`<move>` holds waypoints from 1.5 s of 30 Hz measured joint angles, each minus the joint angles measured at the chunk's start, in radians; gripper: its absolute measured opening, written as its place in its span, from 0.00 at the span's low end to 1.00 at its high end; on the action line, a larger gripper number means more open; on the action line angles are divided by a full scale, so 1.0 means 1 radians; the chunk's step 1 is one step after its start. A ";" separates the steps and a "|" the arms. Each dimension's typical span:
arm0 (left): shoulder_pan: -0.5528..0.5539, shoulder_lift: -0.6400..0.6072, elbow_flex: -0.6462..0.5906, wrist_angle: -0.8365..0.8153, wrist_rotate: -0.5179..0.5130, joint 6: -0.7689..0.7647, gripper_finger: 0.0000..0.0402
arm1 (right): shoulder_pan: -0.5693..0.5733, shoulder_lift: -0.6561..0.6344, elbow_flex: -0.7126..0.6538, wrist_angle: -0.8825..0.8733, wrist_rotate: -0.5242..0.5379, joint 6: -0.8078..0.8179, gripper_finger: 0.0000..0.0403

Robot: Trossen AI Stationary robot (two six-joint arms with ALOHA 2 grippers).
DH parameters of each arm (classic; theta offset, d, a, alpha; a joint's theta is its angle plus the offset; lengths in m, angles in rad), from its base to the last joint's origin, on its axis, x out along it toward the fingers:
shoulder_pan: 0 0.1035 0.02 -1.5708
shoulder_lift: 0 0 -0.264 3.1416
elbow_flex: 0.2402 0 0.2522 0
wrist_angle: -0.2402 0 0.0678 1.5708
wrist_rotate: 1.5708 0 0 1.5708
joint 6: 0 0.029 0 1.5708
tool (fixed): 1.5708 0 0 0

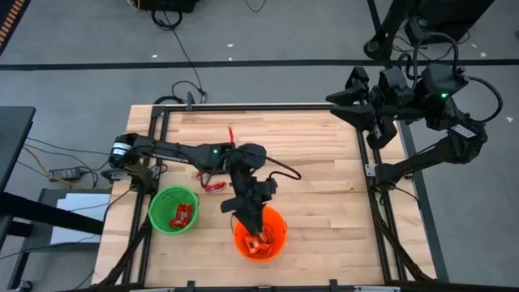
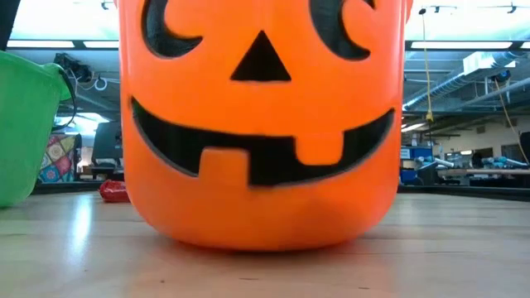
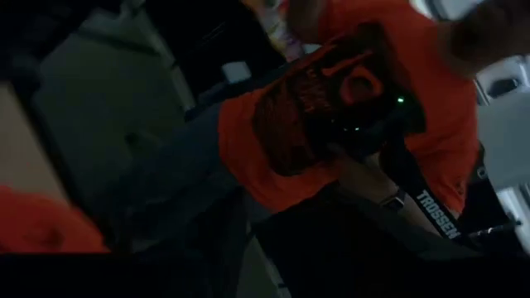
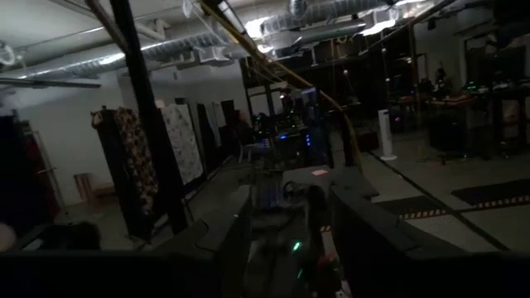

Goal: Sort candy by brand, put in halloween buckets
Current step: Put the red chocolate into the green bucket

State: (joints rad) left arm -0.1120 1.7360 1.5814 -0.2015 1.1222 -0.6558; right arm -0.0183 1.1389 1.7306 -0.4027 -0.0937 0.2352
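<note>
Two buckets (image 1: 173, 210) (image 1: 261, 235) side by side near table (image 1: 316, 162) front edge; candy (image 1: 213, 186) loose behind them.

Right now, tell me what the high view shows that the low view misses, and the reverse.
Only the high view shows the left gripper over the orange bucket, the candy inside both buckets, and the right arm parked off the table's far right corner. Only the low view shows the orange bucket's black pumpkin face. Both show the orange bucket, the green bucket and a red candy on the table.
</note>
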 joint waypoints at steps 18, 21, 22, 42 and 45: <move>0.317 -0.406 0.001 -0.252 -0.199 0.194 0.46 | 0.075 0.084 -0.048 -0.021 0.029 0.026 0.42; 0.366 -0.481 0.001 -0.386 -0.375 0.313 0.46 | 0.070 0.125 -0.055 -0.010 0.022 0.026 0.42; 0.378 -0.501 0.001 -0.431 -0.447 0.354 0.46 | 0.066 0.143 -0.055 -0.007 0.020 0.025 0.42; 0.392 -0.617 0.000 -0.941 -1.185 0.386 0.46 | -0.194 0.556 -0.056 0.181 -0.390 0.104 0.42; 0.392 -0.617 0.000 -0.940 -1.194 0.360 0.46 | -0.214 0.638 -0.056 0.267 -0.488 0.128 0.42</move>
State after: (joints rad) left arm 0.2798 1.1187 1.5818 -1.1415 -0.0720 -0.2959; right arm -0.2327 1.7765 1.6749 -0.1359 -0.5821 0.3634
